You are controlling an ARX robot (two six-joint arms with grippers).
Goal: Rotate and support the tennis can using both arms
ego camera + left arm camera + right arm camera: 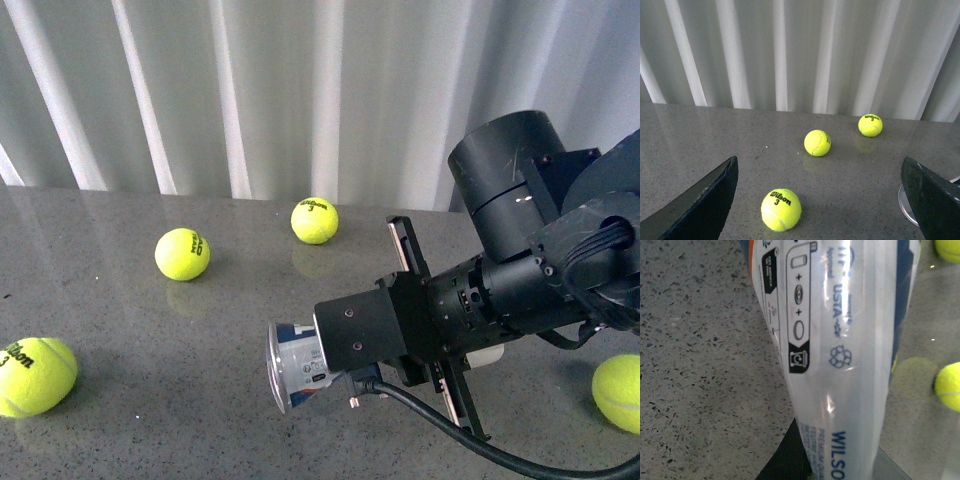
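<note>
Over the bench [150,330], the can [298,365] lies sideways, held tight by the right claw [345,365]. Its lid end points toward the left claw [818,165], which is wide open, empty and well away from that end.

Most of tennis can [298,368] behind right arm [500,280].
</note>
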